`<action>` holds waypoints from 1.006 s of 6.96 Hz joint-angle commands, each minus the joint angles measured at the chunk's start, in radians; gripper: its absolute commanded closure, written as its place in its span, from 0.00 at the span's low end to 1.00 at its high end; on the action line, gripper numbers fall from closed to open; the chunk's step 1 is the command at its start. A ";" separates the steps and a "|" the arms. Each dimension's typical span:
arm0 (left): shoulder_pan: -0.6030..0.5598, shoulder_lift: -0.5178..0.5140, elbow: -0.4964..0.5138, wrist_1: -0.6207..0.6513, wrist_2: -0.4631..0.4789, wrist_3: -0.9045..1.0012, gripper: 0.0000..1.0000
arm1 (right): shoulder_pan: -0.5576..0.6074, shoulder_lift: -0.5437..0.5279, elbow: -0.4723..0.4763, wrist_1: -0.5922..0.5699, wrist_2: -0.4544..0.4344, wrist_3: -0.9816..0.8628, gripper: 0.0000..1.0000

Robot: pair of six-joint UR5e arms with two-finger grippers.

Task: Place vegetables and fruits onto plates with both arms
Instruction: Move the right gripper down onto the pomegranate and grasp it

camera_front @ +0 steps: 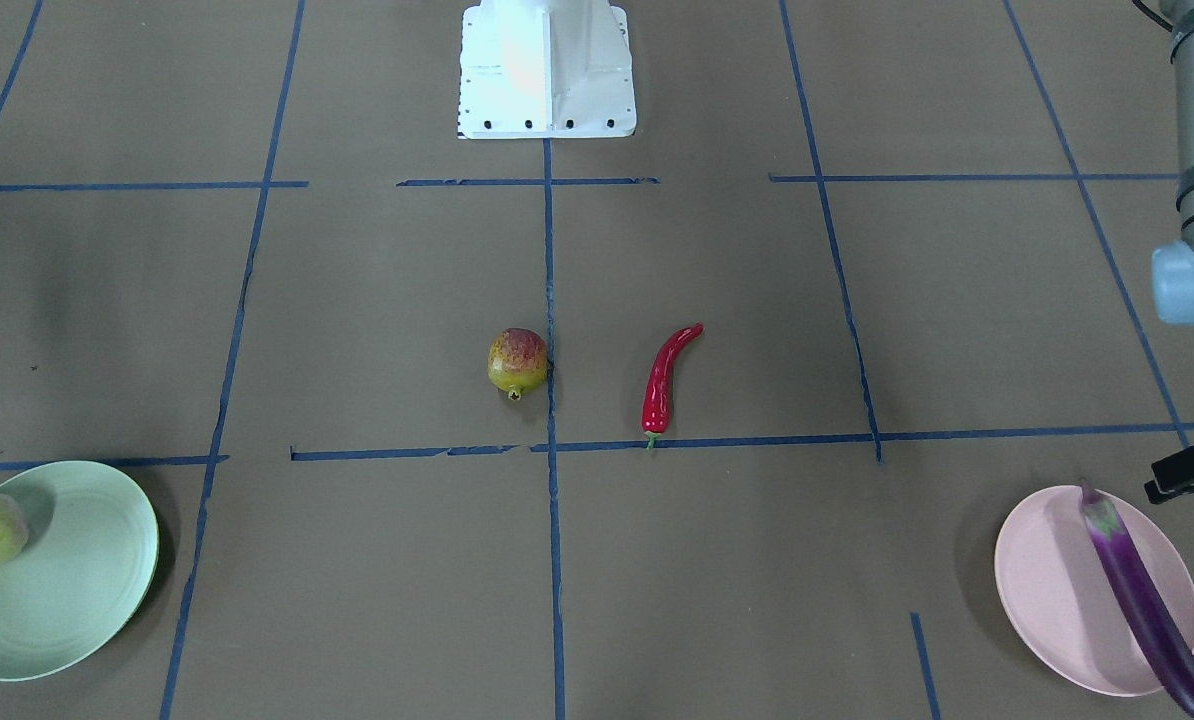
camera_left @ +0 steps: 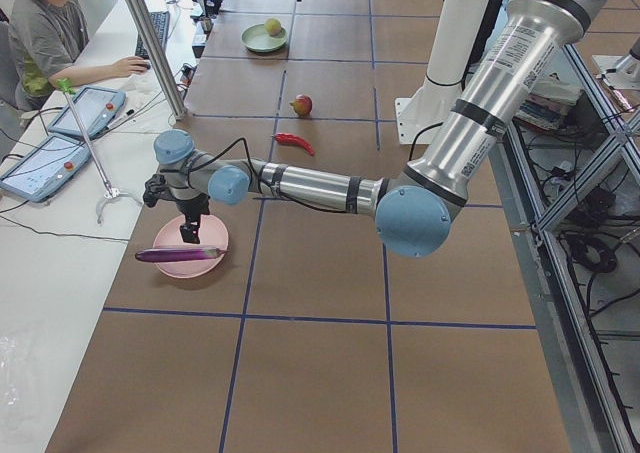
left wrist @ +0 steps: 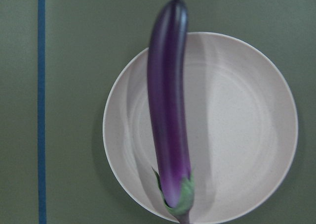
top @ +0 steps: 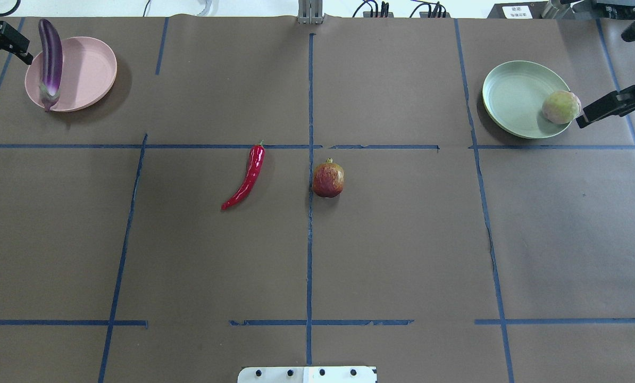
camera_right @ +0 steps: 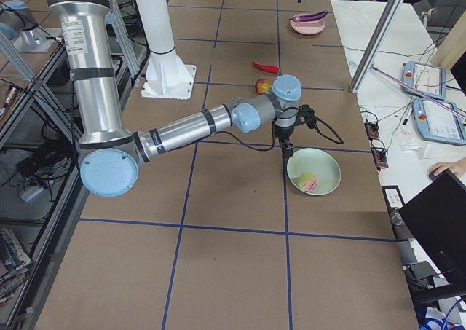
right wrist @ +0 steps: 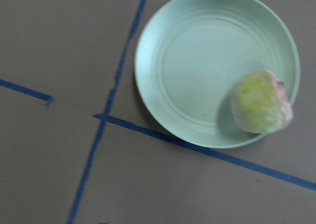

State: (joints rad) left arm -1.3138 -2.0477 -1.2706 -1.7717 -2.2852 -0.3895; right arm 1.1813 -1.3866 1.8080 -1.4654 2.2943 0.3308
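Eggplant (left wrist: 168,110) across pink plate (left wrist: 247,135) — L gripper (camera_left: 188,235) near, apart

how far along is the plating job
Halfway. Done: eggplant lies on the pink plate, peach on the green plate. In hand: nothing; left gripper and right gripper hover by their plates, empty. Left: chili and pomegranate, both on the table.

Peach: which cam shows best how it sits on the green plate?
Right wrist-mounted: the peach is large in frame, resting inside the green plate right at its rim. Overhead shows the same, smaller. Front-facing clips it at the frame edge. Both side views show it tiny; left wrist-mounted misses it.
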 commanded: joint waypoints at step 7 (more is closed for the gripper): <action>0.011 0.037 -0.102 0.054 -0.007 -0.005 0.00 | -0.592 0.694 -0.339 -0.171 -0.490 0.726 0.00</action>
State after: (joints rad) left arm -1.3026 -2.0111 -1.3729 -1.7179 -2.2919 -0.3942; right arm 0.6235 -0.7696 1.5544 -1.6375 1.8343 1.0163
